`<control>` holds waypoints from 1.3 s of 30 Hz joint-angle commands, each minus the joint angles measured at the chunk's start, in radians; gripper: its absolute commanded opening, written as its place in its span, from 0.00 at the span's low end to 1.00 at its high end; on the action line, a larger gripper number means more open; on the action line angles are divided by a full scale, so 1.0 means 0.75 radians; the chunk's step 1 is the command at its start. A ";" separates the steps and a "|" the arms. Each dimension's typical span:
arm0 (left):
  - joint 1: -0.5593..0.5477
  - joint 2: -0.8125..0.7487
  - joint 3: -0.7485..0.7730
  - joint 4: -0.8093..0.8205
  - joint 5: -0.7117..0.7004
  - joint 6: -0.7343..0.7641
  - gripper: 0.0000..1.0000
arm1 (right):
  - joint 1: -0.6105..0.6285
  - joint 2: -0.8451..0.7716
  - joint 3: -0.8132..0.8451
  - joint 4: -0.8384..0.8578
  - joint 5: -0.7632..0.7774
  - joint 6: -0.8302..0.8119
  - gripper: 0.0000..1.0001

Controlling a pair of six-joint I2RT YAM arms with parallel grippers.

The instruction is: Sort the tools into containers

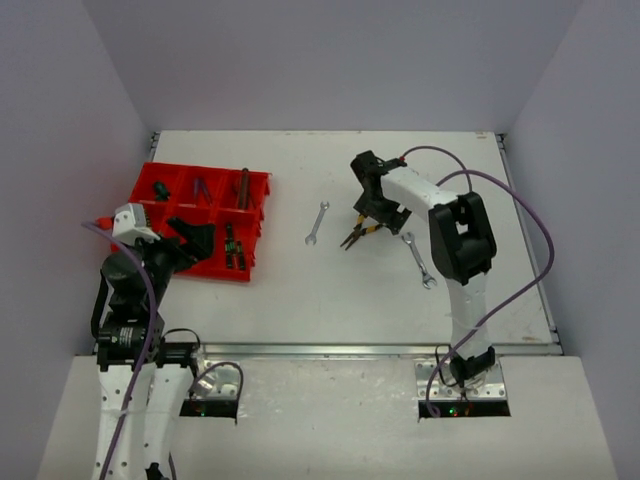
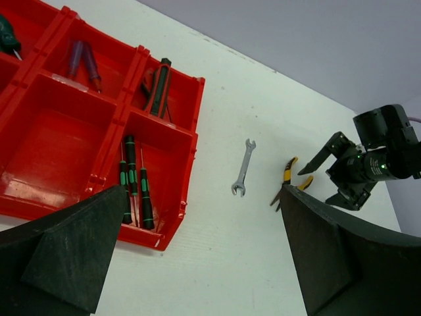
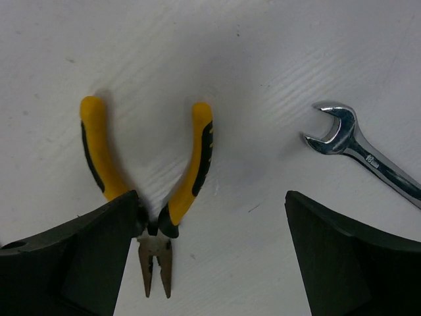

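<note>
Yellow-handled pliers [image 3: 158,191] lie with handles spread on the white table, also in the top view [image 1: 358,232]. My right gripper [image 3: 210,257] is open just above them, its left finger [image 3: 72,263] beside the pivot; it also shows in the top view [image 1: 368,212]. One silver wrench [image 3: 362,148] lies right of the pliers [image 1: 418,260]; another wrench [image 1: 317,222] lies left of them [image 2: 243,176]. The red tray [image 1: 170,205] holds green-black screwdrivers [image 2: 131,187], a red-black tool [image 2: 158,85] and purple-handled tools [image 2: 85,59]. My left gripper [image 2: 204,263] is open and empty at the tray's near right corner [image 1: 195,245].
A dark green-handled tool [image 2: 6,36] lies in the tray's far left compartment. The tray's large near compartment [image 2: 46,151] has nothing in it. Grey walls enclose the table on three sides. The right arm's purple cable [image 1: 520,200] loops over the right side.
</note>
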State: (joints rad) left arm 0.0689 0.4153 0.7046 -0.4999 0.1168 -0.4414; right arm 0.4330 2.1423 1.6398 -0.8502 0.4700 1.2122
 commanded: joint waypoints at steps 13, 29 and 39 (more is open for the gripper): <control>-0.059 -0.029 -0.019 0.065 0.010 0.022 1.00 | 0.001 -0.110 -0.387 0.347 -0.160 0.064 0.24; -0.061 0.228 -0.115 0.349 0.599 -0.115 1.00 | 0.218 -0.785 -0.916 0.861 -0.377 -0.467 0.00; -0.294 0.246 -0.458 1.167 0.767 -0.552 1.00 | 0.369 -1.065 -1.013 1.025 -0.589 -0.406 0.00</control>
State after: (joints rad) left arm -0.0852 0.6029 0.3654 0.0438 0.6227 -0.7251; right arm 0.6819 1.4123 0.8862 -0.2020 0.0946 0.8994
